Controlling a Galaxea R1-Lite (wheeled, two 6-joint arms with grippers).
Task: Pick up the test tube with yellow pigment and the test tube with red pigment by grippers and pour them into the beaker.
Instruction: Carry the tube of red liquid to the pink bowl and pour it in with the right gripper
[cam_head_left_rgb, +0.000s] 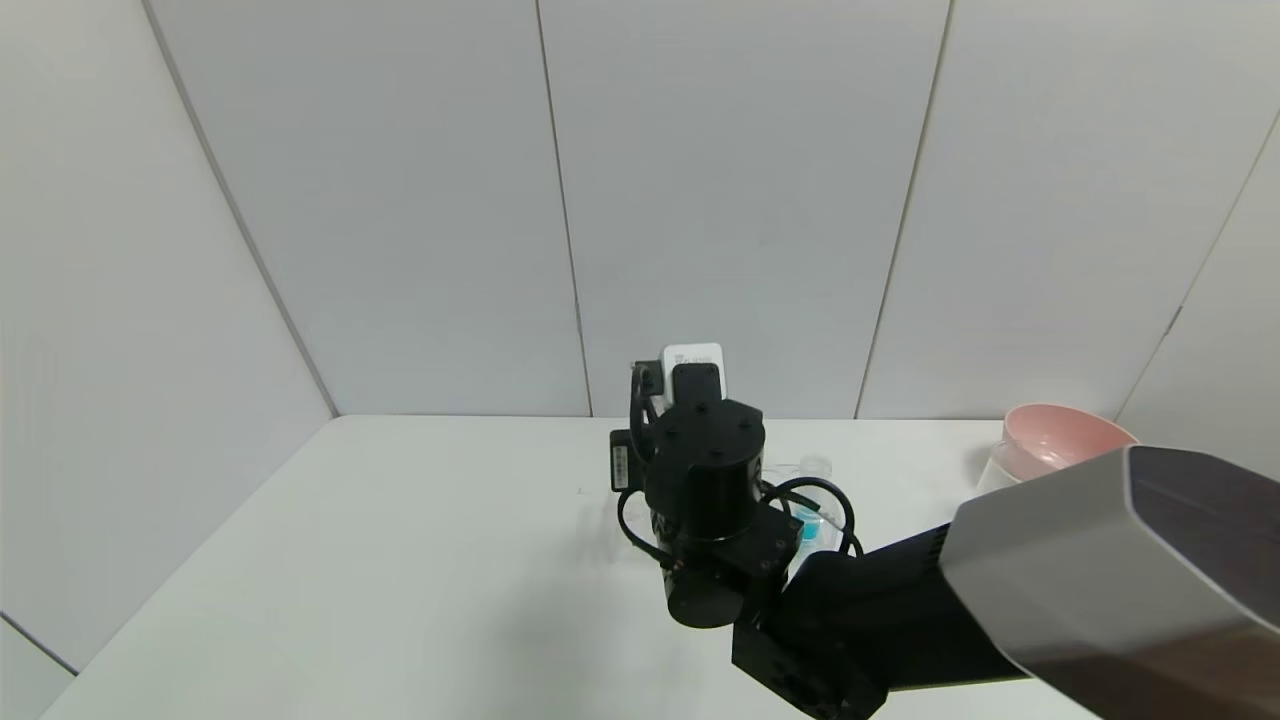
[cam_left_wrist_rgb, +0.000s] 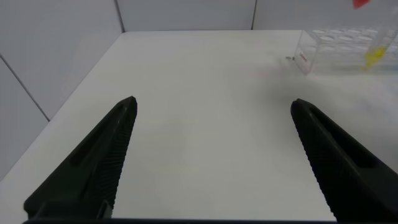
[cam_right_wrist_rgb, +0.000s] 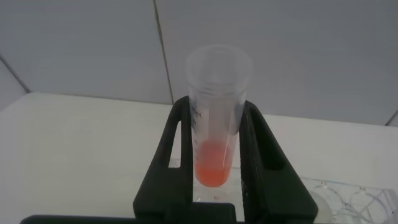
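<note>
Pinching the test tube with red pigment (cam_right_wrist_rgb: 214, 134) upright between its fingers, the right claw (cam_right_wrist_rgb: 216, 162) hangs above the worktop (cam_head_left_rgb: 400, 560). The left claw (cam_left_wrist_rgb: 214, 162) is spread wide, the rack (cam_left_wrist_rgb: 348, 50) beyond it.

bowl (cam_head_left_rgb: 1060, 440) right of rack (cam_head_left_rgb: 812, 500)

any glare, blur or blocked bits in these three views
Head view: even light, walls bow at the edges, the right arm hides most of the rack. Left wrist view: open left gripper soft and close, the rack pale and washed out. Right wrist view: right gripper holds the red tube, sharp, no glare.
</note>
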